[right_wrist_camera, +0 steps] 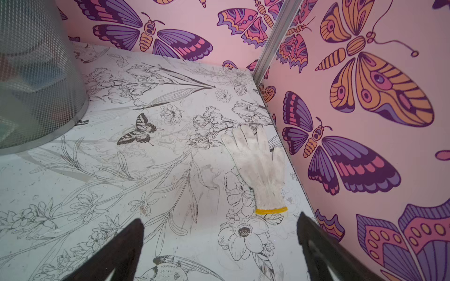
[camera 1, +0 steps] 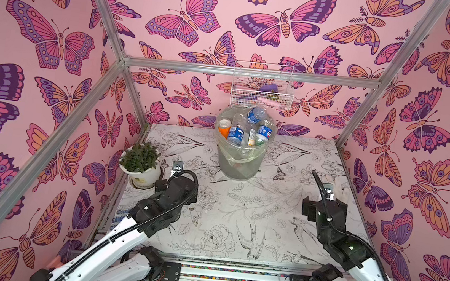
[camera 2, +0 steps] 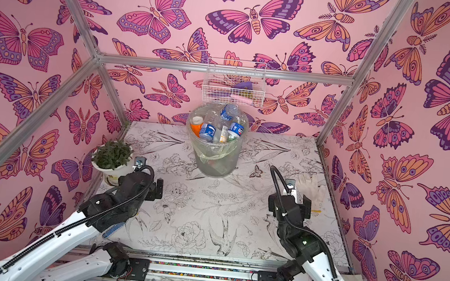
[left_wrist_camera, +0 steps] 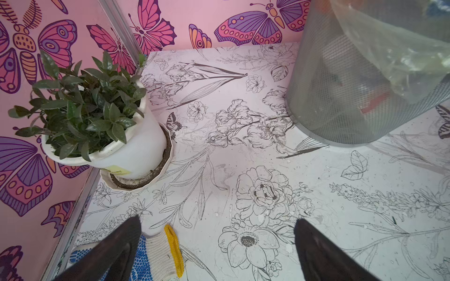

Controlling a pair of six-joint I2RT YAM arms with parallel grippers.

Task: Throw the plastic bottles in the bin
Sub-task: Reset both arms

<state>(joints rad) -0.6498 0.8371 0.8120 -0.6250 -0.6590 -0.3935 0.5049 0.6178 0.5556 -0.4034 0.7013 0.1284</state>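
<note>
1. Bottles first: the small plastic bottles (camera 1: 236,133), mostly clear with blue, orange and yellow labels, are all heaped inside the tall round grey-white bin (camera 1: 240,163) with its thin clear bag lining. The pile rises above the rim in both top views.
2. Up top, a blue-labelled bottle (camera 2: 228,111) leans at the back of the bin's mouth, and an orange bottle with a white cap (camera 1: 224,126) sits at the bin's left edge.
3. Left gripper (left_wrist_camera: 216,220) hangs over the flower-printed white table (camera 1: 238,215), left of the bin and nearer the robot. Its two dark fingers are spread wide with nothing between them.
4. Right gripper (right_wrist_camera: 220,219) is right of the bin and nearer the robot, apart from it. Its fingers are also spread wide and empty.
5. A white flowerpot with a green plant (camera 1: 143,176) stands left of the bin, well apart from it.
6. A knitted glove with blue dots and a yellow cuff (left_wrist_camera: 155,253) lies by the left gripper's finger; the two are not touching.
7. A plain white knitted glove with a yellow cuff (right_wrist_camera: 258,167) lies flat, right of the bin.
8. A white wire basket (camera 1: 261,89) hangs on the wall just above and behind the bin.
</note>
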